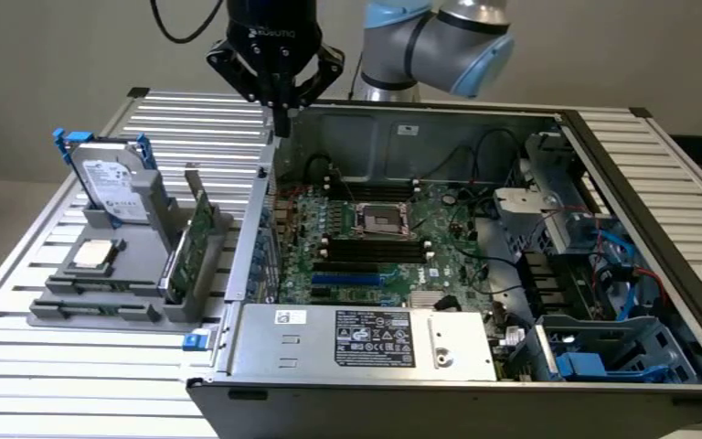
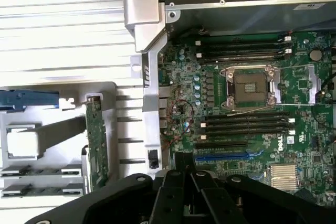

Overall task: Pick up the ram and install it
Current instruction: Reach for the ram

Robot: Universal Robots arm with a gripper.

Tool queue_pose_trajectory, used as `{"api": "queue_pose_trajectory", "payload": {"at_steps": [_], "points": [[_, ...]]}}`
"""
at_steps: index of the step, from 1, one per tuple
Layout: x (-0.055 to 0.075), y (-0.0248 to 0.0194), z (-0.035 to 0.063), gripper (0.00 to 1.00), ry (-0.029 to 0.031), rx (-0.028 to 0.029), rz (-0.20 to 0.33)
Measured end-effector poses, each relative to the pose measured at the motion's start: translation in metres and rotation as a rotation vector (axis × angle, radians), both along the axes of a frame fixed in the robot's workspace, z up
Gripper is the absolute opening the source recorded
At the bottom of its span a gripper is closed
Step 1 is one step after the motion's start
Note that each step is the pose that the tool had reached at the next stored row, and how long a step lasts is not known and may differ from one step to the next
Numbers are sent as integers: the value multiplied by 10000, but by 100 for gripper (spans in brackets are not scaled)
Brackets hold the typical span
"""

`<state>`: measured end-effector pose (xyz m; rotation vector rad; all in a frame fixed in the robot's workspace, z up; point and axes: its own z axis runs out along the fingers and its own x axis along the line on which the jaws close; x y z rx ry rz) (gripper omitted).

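My gripper (image 1: 281,123) hangs shut with nothing between its fingers, above the open computer case's (image 1: 326,114) far corner on the exterior view's left. In the wrist view the gripper (image 2: 184,162) points down over the motherboard's (image 2: 252,108) edge. The black memory slots (image 2: 247,124) beside the CPU socket (image 2: 251,87) lie bare. On the grey holder (image 1: 95,311) outside the case, long narrow strips (image 2: 42,172) lie in slots; one of these looks like the ram, though I cannot tell for sure. The gripper is well apart from them.
A taller green card (image 1: 198,240) stands on edge in the holder, next to a hard drive (image 1: 113,187) and a CPU (image 1: 92,256). The power supply (image 1: 364,338) and drive cages (image 1: 607,352) occupy the case's near side. The slatted table (image 1: 70,366) lies around it.
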<state>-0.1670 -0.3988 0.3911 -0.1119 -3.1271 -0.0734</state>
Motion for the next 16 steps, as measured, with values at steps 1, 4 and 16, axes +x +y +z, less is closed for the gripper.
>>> {"api": "queue_pose_trajectory", "payload": {"at_steps": [1, 4, 16], "points": [[-45, 0, -3, 11, 32, 0, -1], [-180, 0, -14, 11, 157, 0, 0], [-719, -11, -47, 11, 387, 0, -1]]}}
